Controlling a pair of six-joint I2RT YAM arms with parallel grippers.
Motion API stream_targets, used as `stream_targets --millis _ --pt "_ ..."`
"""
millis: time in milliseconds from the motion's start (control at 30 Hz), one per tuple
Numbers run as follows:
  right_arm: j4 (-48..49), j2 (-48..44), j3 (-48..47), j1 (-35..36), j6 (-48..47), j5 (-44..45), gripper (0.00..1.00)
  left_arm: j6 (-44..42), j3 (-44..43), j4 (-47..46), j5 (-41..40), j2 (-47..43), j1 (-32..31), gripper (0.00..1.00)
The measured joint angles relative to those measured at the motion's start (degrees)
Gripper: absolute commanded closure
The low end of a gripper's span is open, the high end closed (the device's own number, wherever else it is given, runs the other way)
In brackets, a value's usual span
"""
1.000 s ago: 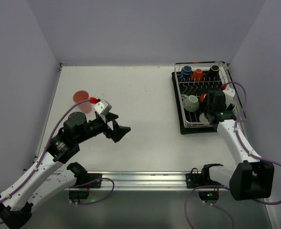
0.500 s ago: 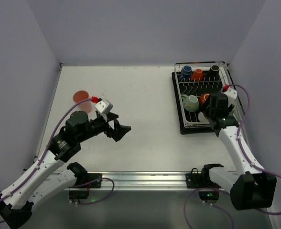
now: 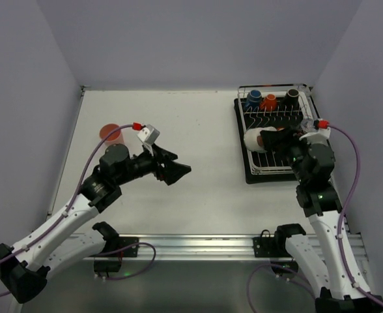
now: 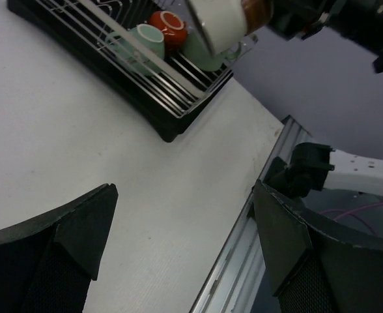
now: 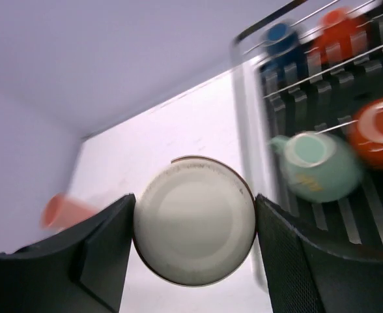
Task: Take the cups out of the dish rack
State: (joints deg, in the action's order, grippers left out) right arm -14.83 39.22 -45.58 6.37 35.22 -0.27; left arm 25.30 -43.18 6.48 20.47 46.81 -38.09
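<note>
My right gripper (image 3: pixel 264 139) is shut on a white cup with a brown band near its base (image 5: pixel 195 228), held sideways above the dish rack (image 3: pixel 302 166). Its white bottom faces the right wrist camera, a finger pressed on each side. Still in the rack are a blue cup (image 3: pixel 254 98), an orange cup (image 3: pixel 268 101), a black cup (image 3: pixel 292 96), a teal mug (image 5: pixel 318 166) and a second orange cup (image 5: pixel 377 134). A salmon tumbler (image 3: pixel 110 132) stands on the table at the far left. My left gripper (image 3: pixel 175 169) is open and holds nothing, mid-table, pointing at the rack.
The dish rack sits against the right wall at the back right. The metal rail (image 3: pixel 198 244) with the arm bases runs along the near table edge. Walls close in the table on the left, back and right.
The right gripper shut on the white cup and lifted it out of the rack, swinging it left. The left arm reached further right toward the rack.
</note>
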Motion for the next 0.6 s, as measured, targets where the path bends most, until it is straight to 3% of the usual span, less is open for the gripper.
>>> stream_targets --millis 133,400,500,600 --pt "12.1 -1.0 8.5 5.6 8.8 -13.6 0.55 8.9 3.3 -14.5 5.5 4.8 -0.1 0.15" --pt "27.9 4.9 14.4 17.8 18.4 -23.5 0.55 23.0 9.2 -33.8 9.9 14.3 -0.3 0.30" --pt "33.4 6.8 15.2 19.4 20.6 -24.6 0.55 26.3 9.4 -38.6 10.7 16.0 -0.3 0.40" --pt "38.0 9.6 16.4 20.7 22.7 -25.0 0.55 28.3 9.5 -42.1 10.9 16.4 -0.5 0.57"
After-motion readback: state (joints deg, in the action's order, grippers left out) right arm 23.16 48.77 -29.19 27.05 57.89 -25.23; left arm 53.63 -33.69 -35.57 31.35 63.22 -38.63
